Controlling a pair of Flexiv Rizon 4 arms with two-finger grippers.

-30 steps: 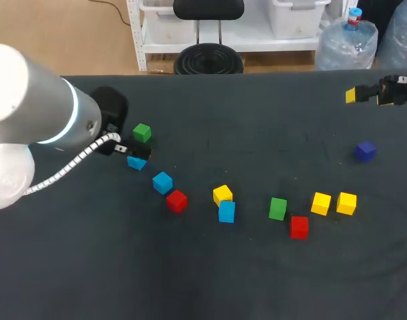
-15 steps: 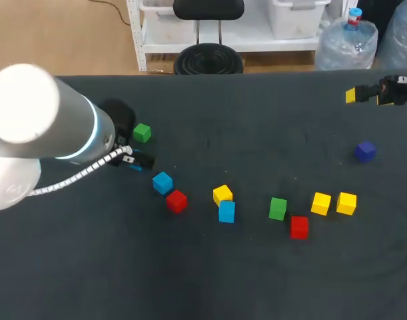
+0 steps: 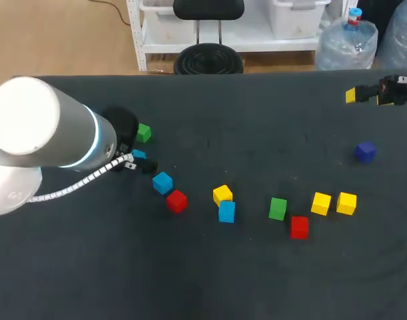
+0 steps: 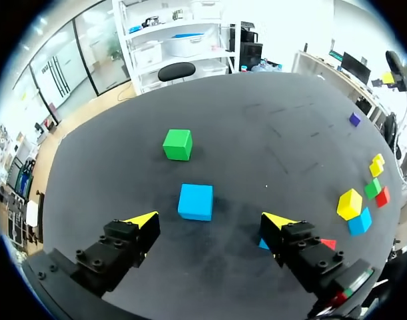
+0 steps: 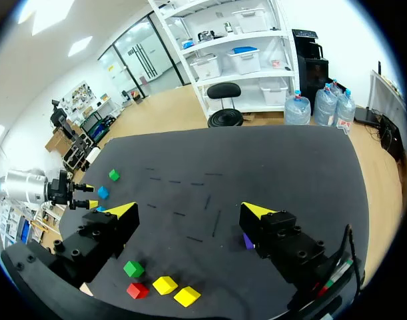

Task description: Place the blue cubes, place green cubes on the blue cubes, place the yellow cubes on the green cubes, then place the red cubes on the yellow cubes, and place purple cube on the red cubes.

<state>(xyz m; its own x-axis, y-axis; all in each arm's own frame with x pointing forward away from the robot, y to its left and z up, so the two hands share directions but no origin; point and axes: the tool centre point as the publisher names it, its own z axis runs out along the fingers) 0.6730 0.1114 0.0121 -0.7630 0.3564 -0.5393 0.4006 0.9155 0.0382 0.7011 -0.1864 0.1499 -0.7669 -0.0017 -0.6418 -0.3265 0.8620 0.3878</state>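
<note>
The blue cube [image 4: 195, 201], just ahead between the spread, empty fingers of the left gripper [image 4: 211, 219], is judged light and rigid, best pinched across opposite flat faces.

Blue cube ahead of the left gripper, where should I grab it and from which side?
Take the blue cube by two opposite side faces, coming down from above with the left gripper. It lies flat with all sides free; the green cube sits apart beyond it.

Worktop [image 3: 256, 280]: the dark, matte surface under my cameras, with a straight far edge and a few short faint marks [image 5: 190, 181].
</note>
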